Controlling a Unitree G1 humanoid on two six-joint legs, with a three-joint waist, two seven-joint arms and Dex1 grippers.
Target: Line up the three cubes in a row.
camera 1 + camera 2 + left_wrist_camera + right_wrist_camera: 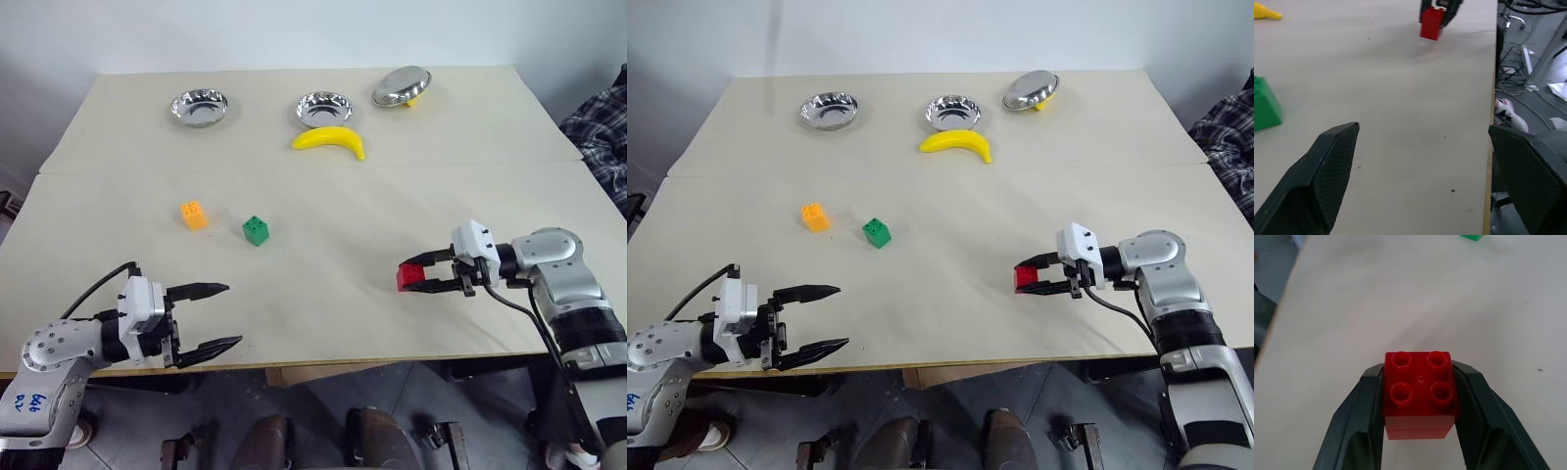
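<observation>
So the right gripper is clamped on the red cube, 1 black finger on each side, studs facing the wrist camera. Taking the green cube as the landmark: the red cube sits well off to the right of it and nearer the front edge of the table. Can't tell from the head views whether the red one is resting on the surface or lifted just off it.

The orange cube is just left of the green cube and a touch farther back; the 2 are near each other but not touching. Both stand on the table with studs up.

The left gripper has its fingers spread wide with nothing between them. It hangs at the front edge of the table, nearer than the green cube and a bit to its left. In the left wrist view the green cube shows off to one side beyond the fingers, and the red cube farther out.

Behind the green cube, well apart from it, lies a yellow banana, and past that 3 metal bowls: 1 far back-left, 1 right behind the banana, and 1 tipped on its side farthest right.
</observation>
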